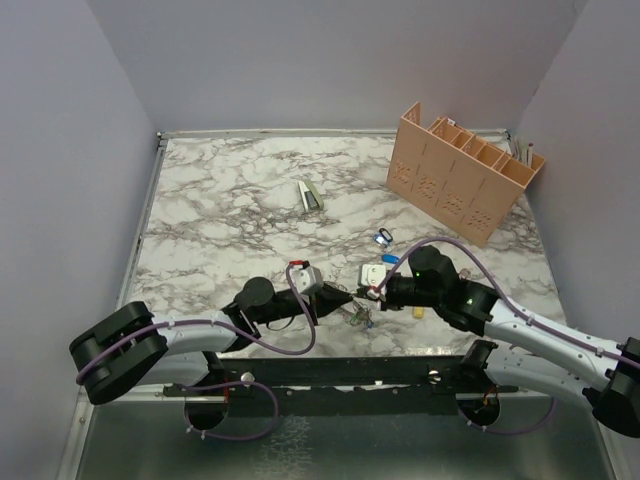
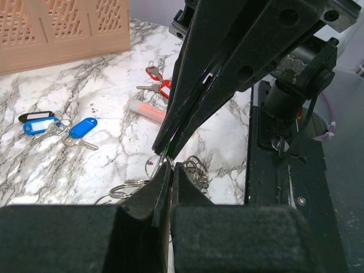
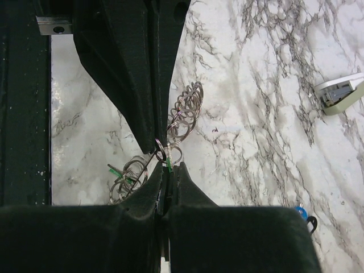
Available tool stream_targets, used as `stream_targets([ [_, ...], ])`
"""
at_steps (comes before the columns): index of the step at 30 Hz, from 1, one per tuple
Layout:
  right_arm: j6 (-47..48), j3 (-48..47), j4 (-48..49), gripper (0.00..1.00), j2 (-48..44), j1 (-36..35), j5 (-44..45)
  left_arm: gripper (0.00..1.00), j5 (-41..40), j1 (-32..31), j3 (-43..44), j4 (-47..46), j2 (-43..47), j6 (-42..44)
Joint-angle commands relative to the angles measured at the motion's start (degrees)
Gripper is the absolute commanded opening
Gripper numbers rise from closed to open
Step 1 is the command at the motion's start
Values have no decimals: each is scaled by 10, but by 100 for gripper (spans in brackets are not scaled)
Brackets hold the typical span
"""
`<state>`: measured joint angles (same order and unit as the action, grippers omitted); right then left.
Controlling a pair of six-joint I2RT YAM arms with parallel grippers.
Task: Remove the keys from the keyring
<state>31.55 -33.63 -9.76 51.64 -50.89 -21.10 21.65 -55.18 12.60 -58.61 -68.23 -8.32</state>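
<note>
The left pincer (image 2: 165,181) and right pincer (image 3: 165,173) are held tip to tip above the near edge of the marble bench (image 1: 230,200). The left one is seen closed on a silver loop of the keyring (image 3: 185,114), whose coiled rings are gathered just beside the tips. The right pincer is closed on what appears to be a green-headed key (image 3: 169,166), though only a sliver of green can be made out between its pads. Blue-tagged keys (image 2: 57,128), red-tagged keys (image 2: 160,85) and a stapler (image 3: 340,94) are seen lying well apart from them on the bench.
</note>
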Motion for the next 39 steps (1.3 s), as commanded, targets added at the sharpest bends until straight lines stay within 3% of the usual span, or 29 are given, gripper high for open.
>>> stream_targets([
  [1, -25, 26, 48, 1, -2, 4, -9, 0, 19, -2, -4, -82, 1, -28],
  [9, -16, 33, 46, 1, -8, 4, 34, 0, -24, -1, -27, -81, 50, -21],
  [23, 12, -62, -44, 1, -15, 3, 12, 1, -83, -1, 20, 89, 90, 24],
  [31, -33, -109, -47, 1, 18, 3, -31, 34, -99, -1, 14, 102, 111, 37],
  [39, -139, -139, -54, 1, 55, 2, 33, 42, -139, -1, 18, 147, 142, 54],
])
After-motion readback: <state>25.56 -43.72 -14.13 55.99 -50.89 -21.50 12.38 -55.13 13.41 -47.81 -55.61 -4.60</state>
